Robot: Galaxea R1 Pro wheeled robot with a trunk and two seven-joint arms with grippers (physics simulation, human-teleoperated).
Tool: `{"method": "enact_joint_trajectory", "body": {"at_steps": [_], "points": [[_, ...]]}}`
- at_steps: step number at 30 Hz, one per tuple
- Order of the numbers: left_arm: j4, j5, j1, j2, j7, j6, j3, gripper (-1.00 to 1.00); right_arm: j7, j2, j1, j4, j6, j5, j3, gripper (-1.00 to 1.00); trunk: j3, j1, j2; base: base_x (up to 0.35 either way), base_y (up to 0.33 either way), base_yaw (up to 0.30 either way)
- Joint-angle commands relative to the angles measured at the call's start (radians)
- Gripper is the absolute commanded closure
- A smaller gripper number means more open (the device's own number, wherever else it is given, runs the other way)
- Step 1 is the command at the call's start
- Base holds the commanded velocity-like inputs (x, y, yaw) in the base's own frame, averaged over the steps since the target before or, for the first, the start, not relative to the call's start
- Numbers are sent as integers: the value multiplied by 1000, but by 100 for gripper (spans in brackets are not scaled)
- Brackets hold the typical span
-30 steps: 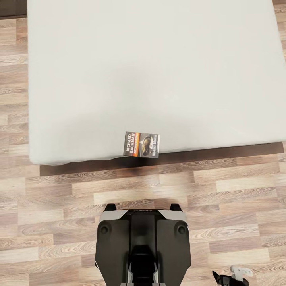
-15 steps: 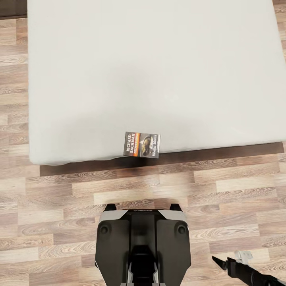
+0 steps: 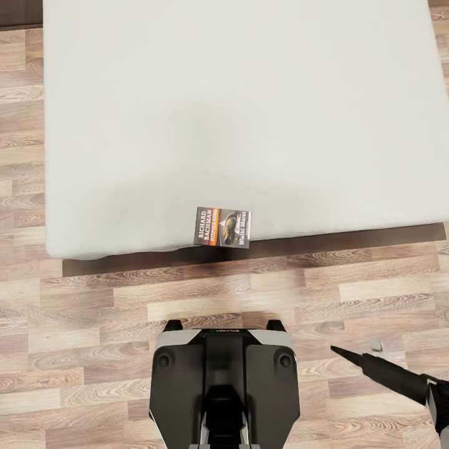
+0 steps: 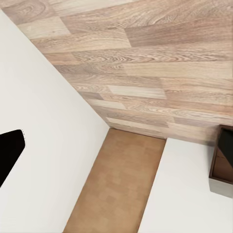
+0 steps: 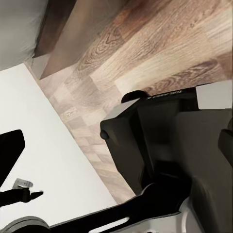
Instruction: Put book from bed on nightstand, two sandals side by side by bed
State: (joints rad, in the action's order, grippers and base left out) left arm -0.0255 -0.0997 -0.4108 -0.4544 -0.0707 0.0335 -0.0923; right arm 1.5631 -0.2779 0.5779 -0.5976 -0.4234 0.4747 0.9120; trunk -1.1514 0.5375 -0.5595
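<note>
The book (image 3: 222,227) lies flat at the near edge of the bed's off-white mattress (image 3: 249,112), its dark cover with the orange band facing up. Under that edge runs the dark brown bed frame (image 3: 349,239). My right gripper (image 3: 340,352) hovers over the floor at the lower right of the head view, pointing left, well short of the book. Its fingers (image 5: 10,141) stand far apart in the right wrist view, with nothing between them. My left gripper (image 4: 116,155) is open and empty too. The sandals and the nightstand are out of view.
My black and grey base (image 3: 224,380) stands on the wood-plank floor (image 3: 93,312), just in front of the bed. Floor runs along both sides of the mattress. A dark brown piece (image 3: 19,14) shows at the far left corner.
My right arm has come up from the lower right corner and reached further left and forward over the floor. The book, the bed and the camera have stayed put.
</note>
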Motion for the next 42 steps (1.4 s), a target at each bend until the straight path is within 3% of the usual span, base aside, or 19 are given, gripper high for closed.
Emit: {"method": "enact_joint_trajectory", "body": {"at_steps": [1, 15, 22, 29, 42], "points": [[1, -10, 0, 0, -3, 3, -9, -100, 8, 1, 12, -2, -19, 10, 7, -100, -1, 0, -1, 0, 0, 0], [2, -7, 0, 0, -9, 5, -10, -100, 8, 14, 114, -6, -47, 9, 3, -100, -1, 0, -1, 0, 0, 0], [2, -6, 0, 0, -10, 5, -12, -100, 8, 70, 169, -5, -41, 9, 0, -100, -1, 0, -1, 0, 0, 0], [3, -6, 1, 0, -10, 5, -12, -100, 8, 113, 189, -6, -38, 9, -11, -100, -1, 0, -1, 0, 0, 0], [1, -5, 6, 1, -11, 6, -12, -100, 8, 130, 218, -4, -39, 9, -14, -100, -1, 0, -1, 0, 0, 0]]}}
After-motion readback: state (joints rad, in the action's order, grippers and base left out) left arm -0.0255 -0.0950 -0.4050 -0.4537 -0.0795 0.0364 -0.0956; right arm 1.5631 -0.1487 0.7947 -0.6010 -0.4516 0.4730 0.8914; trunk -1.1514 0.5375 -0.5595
